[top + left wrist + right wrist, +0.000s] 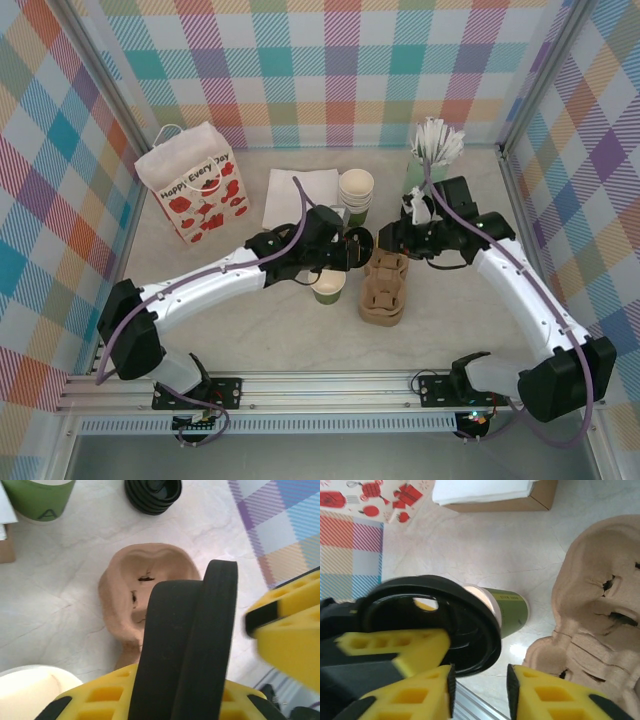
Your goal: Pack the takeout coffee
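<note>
Pinching a black lid in the left claw, with the lid standing on edge in the left wrist view, upright rather than flat. Spread apart at the right claw, with bare table showing between its fingers and the lid hanging just past one fingertip, not between them. Reads as the lidding step, with the lid carried by the left claw alone and the two claws close together above the middle of the table. Just in front of them, the takeout coffee: upright, uncovered, cream rim open, touching neither claw. Near its right side but apart from it, a brown pulp carrier with its wells unfilled. Farther back, a stack of spare lids, a nested stack of cups and a printed paper bag. Judged early in the packing: no lid on, nothing in the carrier. Calls next for turning the lid flat, centring it over the cream rim, and pressing down evenly so as not to tip a light paper cup. Probably worth drawing the right claw clear first, or bringing it to the green band to steady the cup. After that, setting the cup into a carrier well.
</note>
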`<state>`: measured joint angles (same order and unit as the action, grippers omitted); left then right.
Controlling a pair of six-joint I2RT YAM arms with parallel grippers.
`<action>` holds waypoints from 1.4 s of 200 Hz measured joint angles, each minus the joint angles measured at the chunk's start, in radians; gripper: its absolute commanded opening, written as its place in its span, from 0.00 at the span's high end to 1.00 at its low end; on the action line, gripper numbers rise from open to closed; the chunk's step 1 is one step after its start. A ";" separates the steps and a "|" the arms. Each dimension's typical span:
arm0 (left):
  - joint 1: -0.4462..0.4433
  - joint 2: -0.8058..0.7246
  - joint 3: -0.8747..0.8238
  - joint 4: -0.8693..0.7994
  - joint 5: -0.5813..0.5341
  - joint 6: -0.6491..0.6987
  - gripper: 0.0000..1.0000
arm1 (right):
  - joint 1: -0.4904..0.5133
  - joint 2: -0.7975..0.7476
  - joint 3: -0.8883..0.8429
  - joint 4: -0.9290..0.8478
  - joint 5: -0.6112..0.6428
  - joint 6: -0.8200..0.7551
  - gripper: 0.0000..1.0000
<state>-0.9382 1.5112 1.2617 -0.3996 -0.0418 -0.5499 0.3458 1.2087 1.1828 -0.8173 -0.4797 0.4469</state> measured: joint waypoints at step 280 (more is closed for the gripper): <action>-0.233 -0.092 -0.095 0.127 -0.704 0.768 0.90 | 0.042 0.300 0.226 -0.043 -0.294 0.803 0.47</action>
<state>-1.1713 1.4193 1.1671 -0.2722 -0.7456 0.2184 0.3878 1.5085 1.4086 -0.8608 -0.7734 1.2503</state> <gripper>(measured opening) 0.214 0.563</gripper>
